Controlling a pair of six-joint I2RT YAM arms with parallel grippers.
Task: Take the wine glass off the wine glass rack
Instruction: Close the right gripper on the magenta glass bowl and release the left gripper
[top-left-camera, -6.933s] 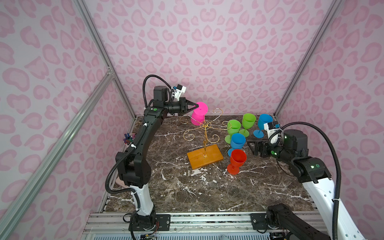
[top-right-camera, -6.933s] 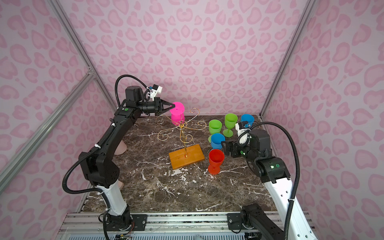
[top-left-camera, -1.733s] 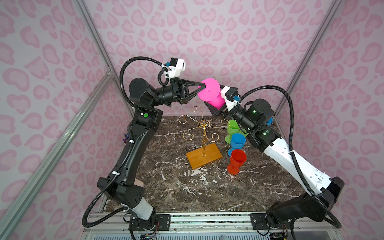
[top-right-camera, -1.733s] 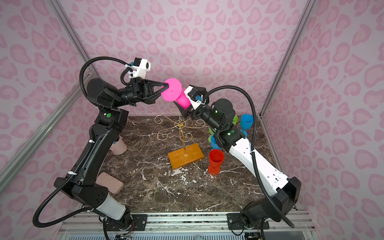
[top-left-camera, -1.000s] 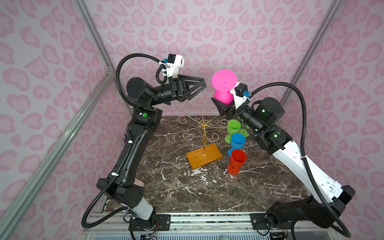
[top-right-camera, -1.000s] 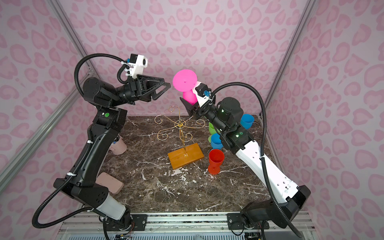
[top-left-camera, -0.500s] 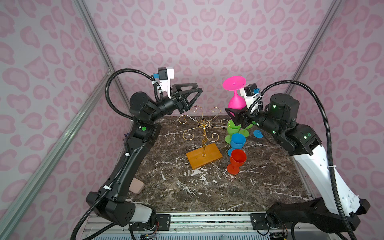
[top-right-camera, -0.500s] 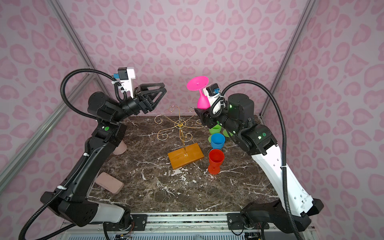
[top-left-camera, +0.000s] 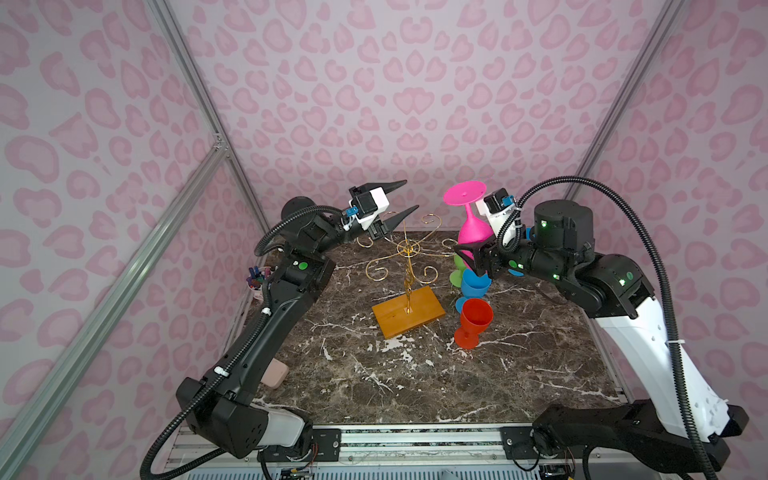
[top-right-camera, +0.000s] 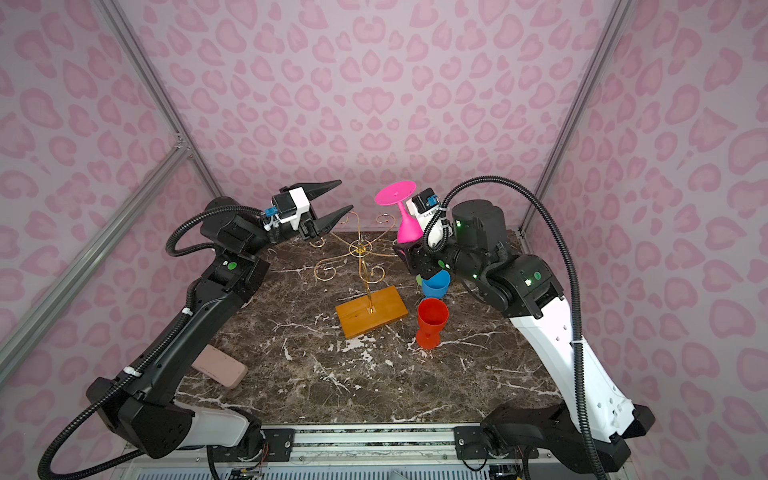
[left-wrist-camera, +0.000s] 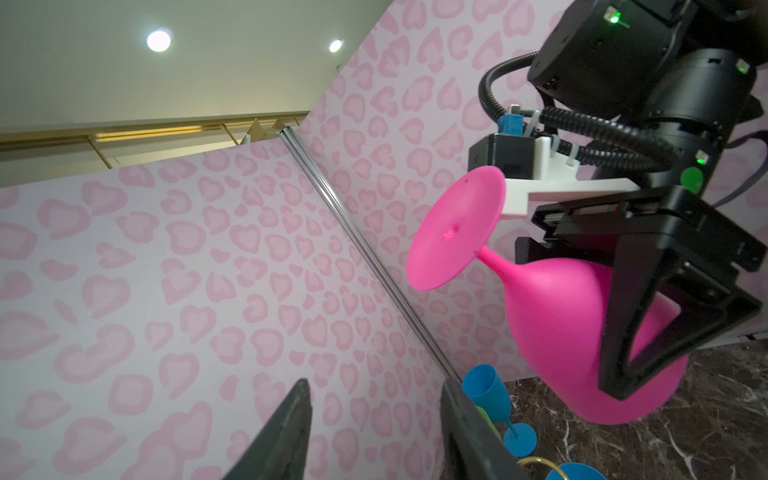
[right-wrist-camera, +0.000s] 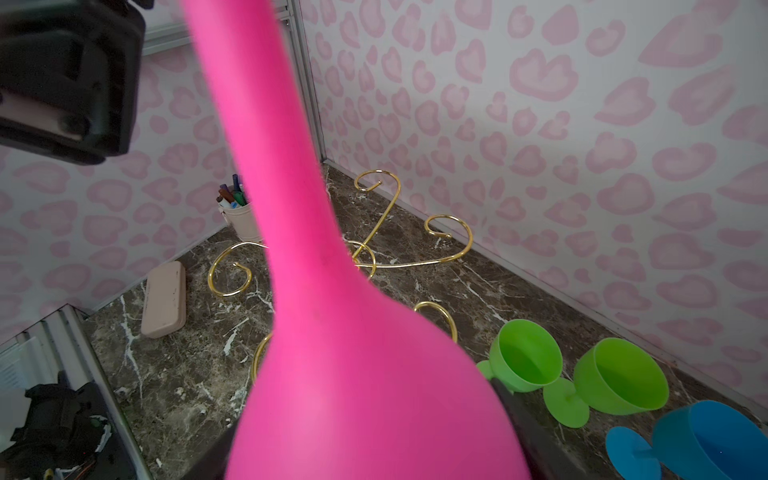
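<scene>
The pink wine glass (top-left-camera: 471, 226) (top-right-camera: 405, 226) hangs in the air, foot upward, to the right of the wine glass rack's top. My right gripper (top-left-camera: 469, 255) (top-right-camera: 409, 253) is shut on its bowl, which fills the right wrist view (right-wrist-camera: 332, 332). The wine glass rack (top-left-camera: 409, 249) (top-right-camera: 360, 249) is thin gold wire on an orange wooden base (top-left-camera: 409, 309), and its curled arms (right-wrist-camera: 390, 212) carry no glass. My left gripper (top-left-camera: 409, 194) (top-right-camera: 345, 194) hovers open and empty above the rack's left side. In the left wrist view the left gripper (left-wrist-camera: 376, 399) points at the wall, left of the wine glass (left-wrist-camera: 552, 316).
Right of the rack stand a red glass (top-left-camera: 473, 320), a blue glass (top-left-camera: 476, 282) and green glasses (right-wrist-camera: 523, 357), with another blue glass (right-wrist-camera: 706, 440) behind. A pink case (top-right-camera: 218, 365) lies front left. A pen cup (top-left-camera: 255, 280) stands by the left wall.
The right arm has carried the pink glass up and to the right, away from the left gripper. The empty left gripper has drawn back and risen higher, its jaws wider.
</scene>
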